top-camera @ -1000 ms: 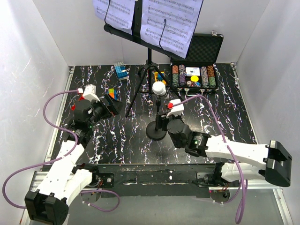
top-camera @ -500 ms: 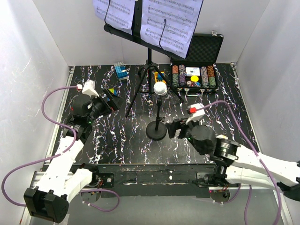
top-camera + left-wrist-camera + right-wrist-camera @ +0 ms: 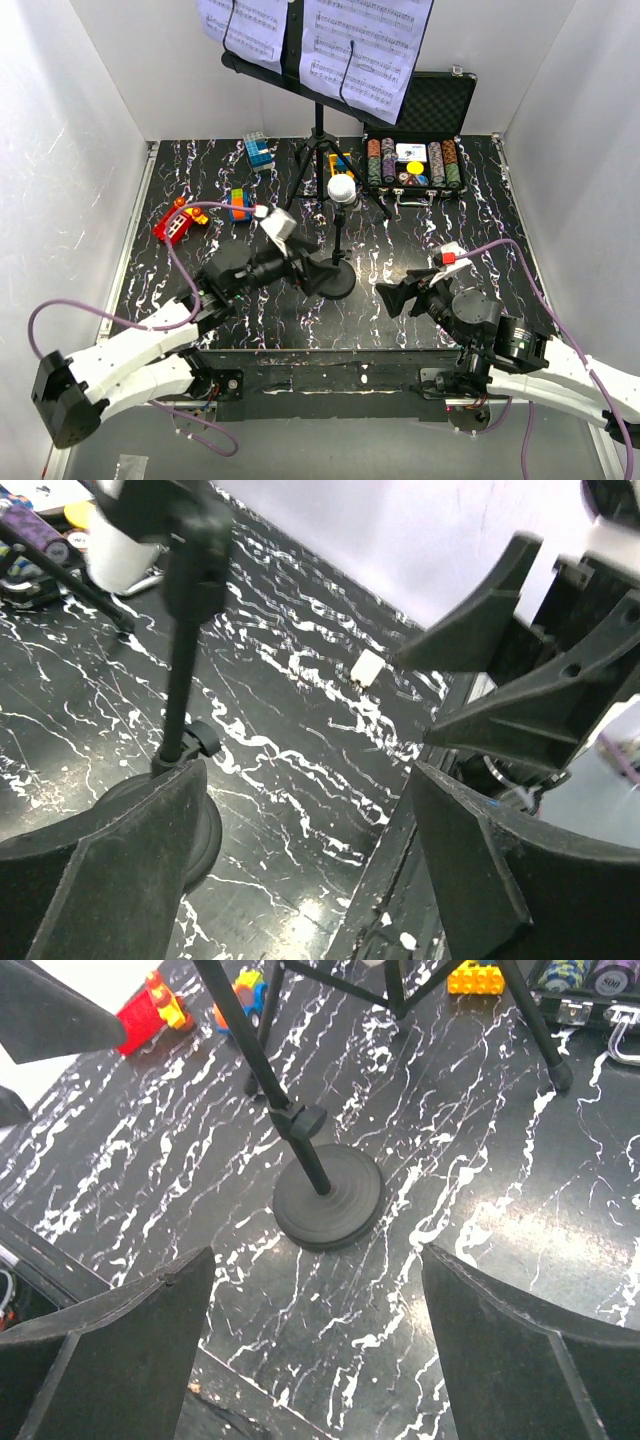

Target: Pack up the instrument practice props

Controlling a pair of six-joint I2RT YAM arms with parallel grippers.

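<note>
Both spread wide and empty, left gripper [image 3: 318, 274] and right gripper [image 3: 393, 298] flank the microphone [image 3: 342, 188] at 9 and 3 o'clock, so I'd centre its stem before squeezing.

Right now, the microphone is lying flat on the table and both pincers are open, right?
Not flat: the microphone stands upright on its round base, as the top view shows. The left pincer and right pincer are both open.
</note>
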